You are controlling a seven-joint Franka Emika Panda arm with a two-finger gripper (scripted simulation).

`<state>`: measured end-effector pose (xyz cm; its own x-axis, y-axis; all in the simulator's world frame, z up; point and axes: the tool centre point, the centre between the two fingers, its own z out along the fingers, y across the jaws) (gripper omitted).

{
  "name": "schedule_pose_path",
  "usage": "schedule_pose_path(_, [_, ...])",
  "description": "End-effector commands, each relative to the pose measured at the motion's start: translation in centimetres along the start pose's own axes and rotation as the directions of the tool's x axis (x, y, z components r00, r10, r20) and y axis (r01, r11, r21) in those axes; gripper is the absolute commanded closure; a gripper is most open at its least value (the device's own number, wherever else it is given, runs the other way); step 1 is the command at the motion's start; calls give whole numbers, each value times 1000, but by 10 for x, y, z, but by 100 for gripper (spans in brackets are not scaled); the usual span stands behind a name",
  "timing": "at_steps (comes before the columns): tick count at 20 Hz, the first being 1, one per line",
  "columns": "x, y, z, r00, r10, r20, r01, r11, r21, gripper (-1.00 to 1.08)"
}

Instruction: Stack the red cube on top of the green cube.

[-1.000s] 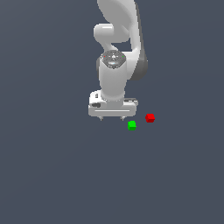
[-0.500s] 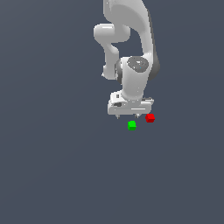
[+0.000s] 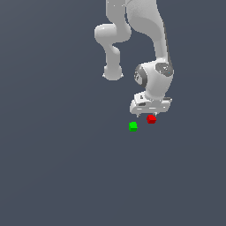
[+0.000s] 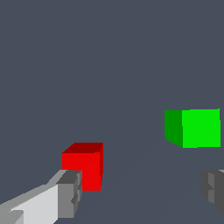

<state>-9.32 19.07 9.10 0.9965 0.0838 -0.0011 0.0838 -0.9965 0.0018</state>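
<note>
The red cube [image 3: 151, 118] rests on the dark grey floor, with the green cube [image 3: 133, 126] a short way off toward the exterior view's left and slightly nearer. My white gripper [image 3: 149, 114] hovers just above and behind the red cube, open. In the wrist view the red cube [image 4: 85, 168] sits right by one grey fingertip [image 4: 70, 193], partly behind it, while the green cube [image 4: 194, 127] lies beyond the other fingertip [image 4: 213, 188]. My gripper [image 4: 142, 192] holds nothing between its fingers.
The white arm [image 3: 145, 39] rises behind the cubes. The flat dark grey floor [image 3: 66, 167] surrounds both cubes.
The gripper has swung toward the exterior view's right and come down, from above the green cube's side to just over the red cube. Neither cube has moved.
</note>
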Motion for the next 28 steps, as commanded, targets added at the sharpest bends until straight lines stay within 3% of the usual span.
schedule_pose_path(1, [-8,-21,8,1000,-6,-1,6,1000,1,-92])
schedule_pose_path(9, [-19,-55,22,1000,-17,-1,17,1000,2,-92])
schedule_pose_path(19, [-17,-53,24,1000,-17,-1,17,1000,2,-92])
schedule_pose_path(28, [-18,-53,61,1000,-17,-1,17,1000,2,-92])
